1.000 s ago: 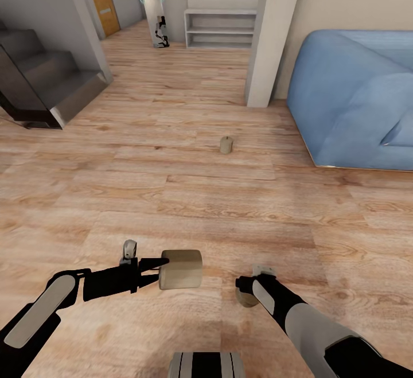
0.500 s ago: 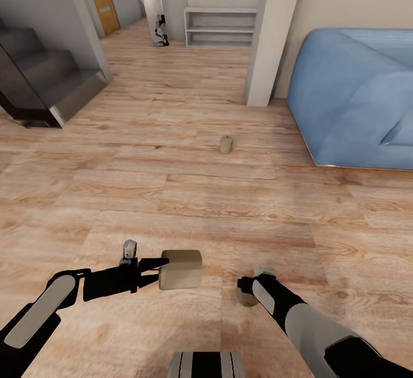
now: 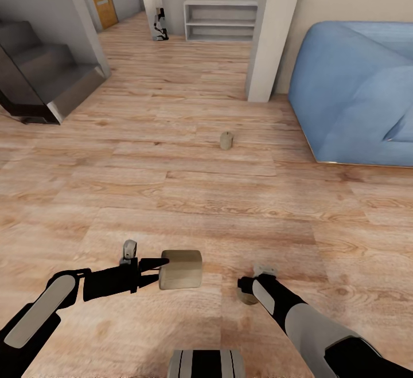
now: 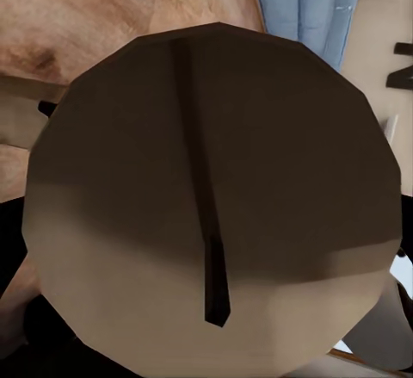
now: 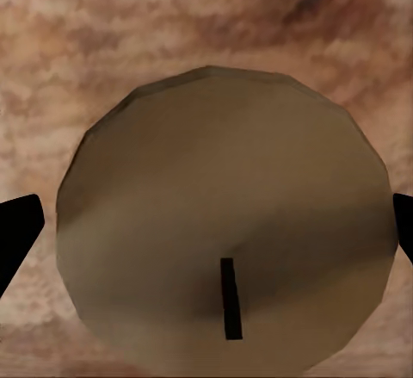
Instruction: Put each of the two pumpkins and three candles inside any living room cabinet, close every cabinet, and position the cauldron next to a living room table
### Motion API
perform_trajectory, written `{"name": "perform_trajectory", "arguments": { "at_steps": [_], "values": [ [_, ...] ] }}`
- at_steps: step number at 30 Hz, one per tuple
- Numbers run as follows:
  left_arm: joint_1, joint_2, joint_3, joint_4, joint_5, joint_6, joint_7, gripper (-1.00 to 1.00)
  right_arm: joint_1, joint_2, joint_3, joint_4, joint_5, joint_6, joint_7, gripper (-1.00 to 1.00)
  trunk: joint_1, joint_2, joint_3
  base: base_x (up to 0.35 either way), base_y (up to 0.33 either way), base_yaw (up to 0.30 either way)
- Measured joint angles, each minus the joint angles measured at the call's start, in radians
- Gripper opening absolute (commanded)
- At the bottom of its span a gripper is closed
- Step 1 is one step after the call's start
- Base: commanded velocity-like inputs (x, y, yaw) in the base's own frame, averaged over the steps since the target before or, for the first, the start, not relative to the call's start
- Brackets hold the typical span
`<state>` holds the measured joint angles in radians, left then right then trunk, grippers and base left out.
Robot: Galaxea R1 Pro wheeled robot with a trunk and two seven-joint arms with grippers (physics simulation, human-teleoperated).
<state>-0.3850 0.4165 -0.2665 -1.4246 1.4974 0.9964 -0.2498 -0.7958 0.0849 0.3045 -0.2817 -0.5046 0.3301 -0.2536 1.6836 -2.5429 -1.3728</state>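
Out ahead on the wooden floor (image 3: 172,194) stands one candle (image 3: 226,140), near the blue sofa (image 3: 355,97). My left gripper (image 3: 163,267) clamps a second candle (image 3: 181,269); my right gripper (image 3: 248,292) is open around a third candle (image 5: 219,223).

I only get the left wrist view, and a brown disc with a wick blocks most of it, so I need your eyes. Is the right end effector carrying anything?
Observer: No. The right end effector is open around a short brown cylindrical candle, its wick end facing that wrist camera.
Operator: Any other candle around?
Observer: A stubby brown candle stands upright on the wooden plank floor, ahead of both arms.
Operator: What lies beyond it?
Observer: A pale square pillar rises from the floor behind it, apart from it.
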Motion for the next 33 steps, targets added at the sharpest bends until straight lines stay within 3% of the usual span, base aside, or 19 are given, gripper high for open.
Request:
{"name": "perform_trajectory", "arguments": {
  "at_steps": [13,17,25,26,33],
  "values": [
    [0.001,0.0,0.0,0.0,0.001,0.0,0.0,-1.0,0.0,0.0,0.0,0.0,0.0,-0.001,0.0,1.0,0.0,0.0,0.0,0.0,0.0,0.0],
    [0.0,0.0,0.0,0.0,0.001,0.0,0.0,-1.0,0.0,0.0,0.0,0.0,-0.001,-0.001,0.0,1.0,0.002,-0.001,-0.015,0.0,0.0,0.0],
    [0.001,0.0,0.001,0.0,0.002,0.0,0.0,-1.0,0.0,0.0,0.0,0.0,0.0,-0.001,0.0,1.0,0.002,-0.001,-0.016,0.0,0.0,0.0],
    [0.0,0.0,0.001,0.0,0.002,0.0,0.0,-1.0,0.0,0.0,0.0,0.0,0.0,-0.001,0.0,-1.0,0.002,-0.001,-0.016,0.0,0.0,0.0],
    [0.0,0.0,0.0,0.0,0.002,0.0,0.0,-1.0,0.0,0.001,0.0,0.0,0.001,-0.001,0.001,-1.0,0.002,-0.001,-0.016,0.0,0.0,0.0]
  ]
}}
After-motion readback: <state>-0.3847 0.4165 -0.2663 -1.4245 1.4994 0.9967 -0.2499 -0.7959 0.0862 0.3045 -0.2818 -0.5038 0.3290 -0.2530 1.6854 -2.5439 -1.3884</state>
